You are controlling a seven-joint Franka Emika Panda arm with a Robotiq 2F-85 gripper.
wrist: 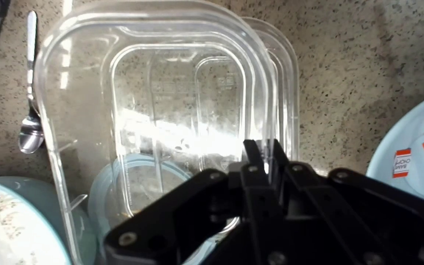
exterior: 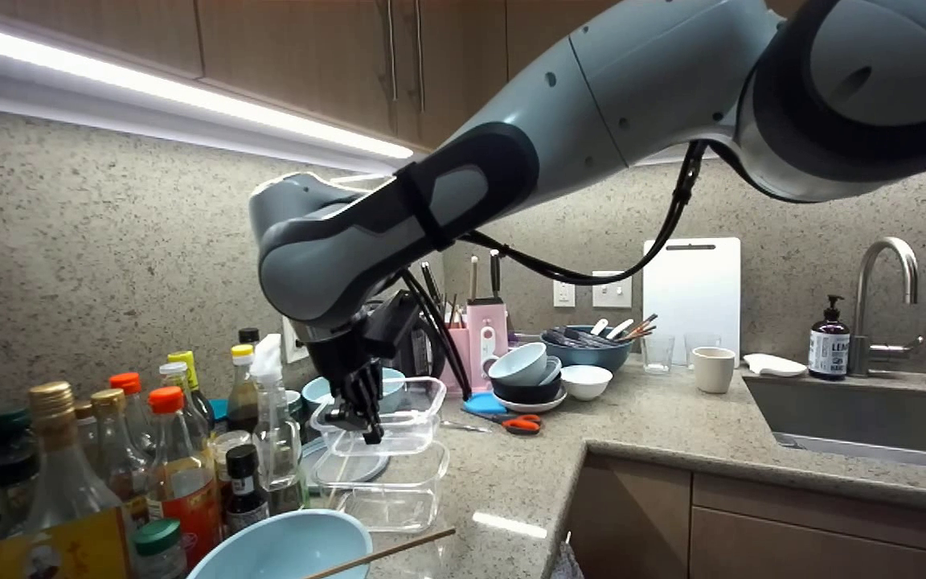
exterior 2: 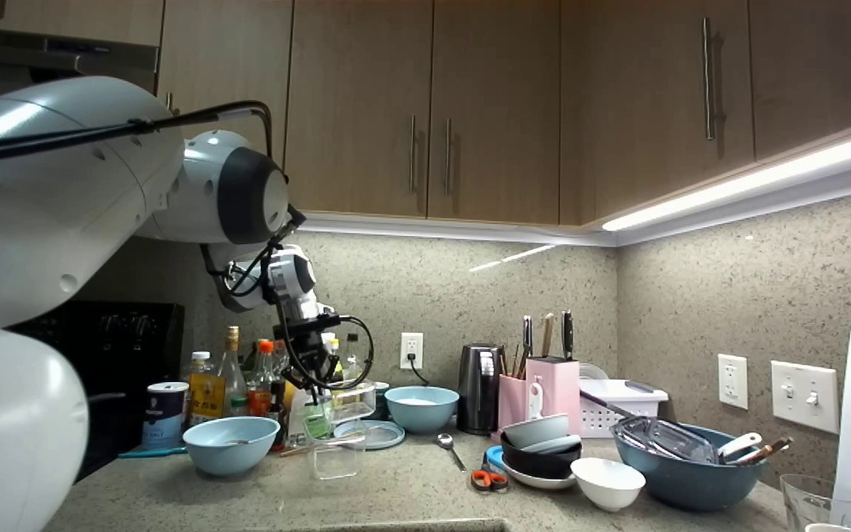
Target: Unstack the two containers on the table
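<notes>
Wrist view, containers (wrist: 156,110) overlapping, in an exterior view, lower container (exterior 2: 337,460) apart

The pincer (exterior 2: 315,394) holds one clear tub (exterior 2: 354,403) above another tub (exterior 2: 337,462) on the countertop (exterior 2: 411,496).

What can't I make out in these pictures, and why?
Upper container: wrist view, lower right part hidden behind the tool.
Lower container: wrist view, outline muddled by glare and the upper container.
Light blue bowl: wrist view, cut off by the right edge.
Drinking glass: in an exterior view, cut off by the bottom edge.
Faint container markings: wrist view, too small and blurred to read.
</notes>
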